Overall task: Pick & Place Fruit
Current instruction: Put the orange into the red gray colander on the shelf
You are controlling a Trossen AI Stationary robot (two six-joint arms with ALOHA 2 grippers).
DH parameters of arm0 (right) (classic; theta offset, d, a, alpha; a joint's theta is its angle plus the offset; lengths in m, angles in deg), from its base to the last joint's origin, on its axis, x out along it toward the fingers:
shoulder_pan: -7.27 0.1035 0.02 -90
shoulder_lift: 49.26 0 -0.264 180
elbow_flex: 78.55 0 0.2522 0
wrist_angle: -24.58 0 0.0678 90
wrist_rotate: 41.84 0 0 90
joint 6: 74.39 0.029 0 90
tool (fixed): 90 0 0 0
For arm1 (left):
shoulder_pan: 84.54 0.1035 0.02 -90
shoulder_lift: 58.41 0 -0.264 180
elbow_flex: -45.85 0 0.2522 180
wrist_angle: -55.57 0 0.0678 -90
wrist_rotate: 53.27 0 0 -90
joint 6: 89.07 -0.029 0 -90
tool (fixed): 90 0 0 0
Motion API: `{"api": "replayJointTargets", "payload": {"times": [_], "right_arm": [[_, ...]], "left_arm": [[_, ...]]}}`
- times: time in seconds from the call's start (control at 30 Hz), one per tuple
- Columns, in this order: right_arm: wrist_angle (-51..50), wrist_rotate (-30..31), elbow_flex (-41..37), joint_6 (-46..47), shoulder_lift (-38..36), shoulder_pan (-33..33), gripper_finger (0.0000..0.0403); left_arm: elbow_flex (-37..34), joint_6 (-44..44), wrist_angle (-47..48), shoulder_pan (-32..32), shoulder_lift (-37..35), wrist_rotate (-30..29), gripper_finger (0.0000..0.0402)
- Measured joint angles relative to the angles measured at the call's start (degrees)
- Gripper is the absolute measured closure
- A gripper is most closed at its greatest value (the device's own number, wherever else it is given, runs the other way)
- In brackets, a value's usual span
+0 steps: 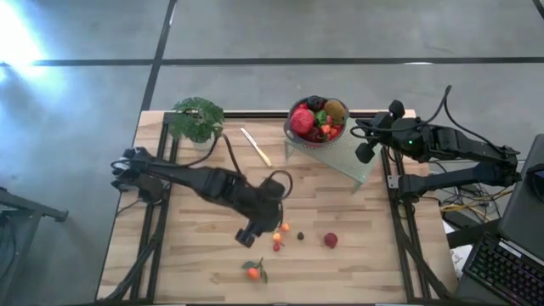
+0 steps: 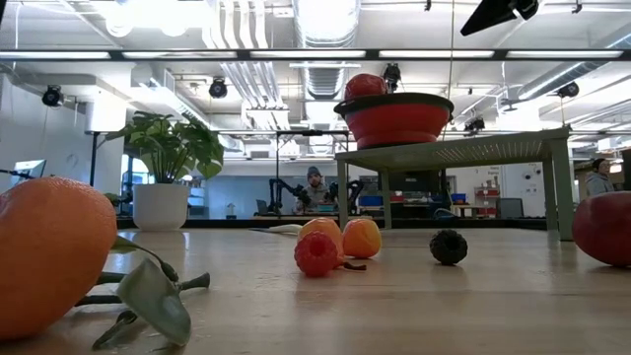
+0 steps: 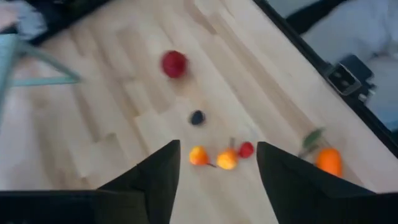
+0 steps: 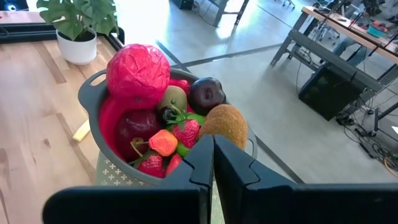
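Observation:
A small cluster of fruit lies on the wooden table: two orange berries [image 3: 199, 155] [image 3: 227, 160], a red berry [image 3: 247, 149], a dark berry [image 3: 197, 117], a red fruit [image 1: 330, 240] and a leafy tangerine [image 1: 253, 273]. My left gripper [image 3: 217, 148] hangs open above the orange berries, tipped downward, and touches nothing. A red bowl [image 1: 297, 109] heaped with fruit stands on a pale raised stand [image 1: 353, 163] at the back. My right gripper [image 4: 213, 155] waits shut beside the bowl, on its right.
A potted plant [image 1: 197, 119] stands at the back left, and a pale knife [image 1: 255, 146] lies between it and the stand. In the low view the tangerine [image 2: 49, 256] fills the near left and the red fruit [image 2: 603, 229] the right edge.

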Motion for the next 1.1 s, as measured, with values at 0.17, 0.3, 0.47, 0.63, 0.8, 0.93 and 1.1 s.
{"api": "replayJointTargets", "payload": {"times": [0.17, 0.3, 0.47, 0.63, 0.8, 0.93, 1.1], "right_arm": [[0.0, 0.0, -0.07, -0.02, 0.0, -0.02, 0.0394], [0.0, 0.0, -0.07, -0.02, 0.0, -0.02, 0.0394], [0.0, -0.02, -0.09, 0.0, 0.0, -0.02, 0.0394], [-1.05, -0.19, -0.31, 2.74, -0.02, -0.02, 0.0394], [-3.28, -0.17, -0.33, 2.92, -0.02, -0.02, 0.0394], [-3.52, -0.17, -0.52, 2.97, -0.02, -0.07, 0.0394], [-3.5, -0.15, -0.61, 2.99, 0.0, -0.05, 0.0394]], "left_arm": [[-5.47, -1.27, -4.63, -3.1, 0.04, 0.19, 0.0181], [-10.09, -1.35, -11.33, -4.6, 0.04, 0.15, 0.0181], [-15.06, -1.5, -16.84, -5.15, 0.04, 0.14, 0.0183], [-18.23, 1.23, -18.2, -5.63, 0.04, 0.02, 0.0183], [-19.83, 7.03, -18.15, -8.98, 0.04, 0.04, 0.0183], [-20.97, 11.52, -18.01, -12.67, 0.04, 0.05, 0.0183], [-22.25, 16.18, -18.76, -16.09, 0.04, 0.02, 0.0183]]}}
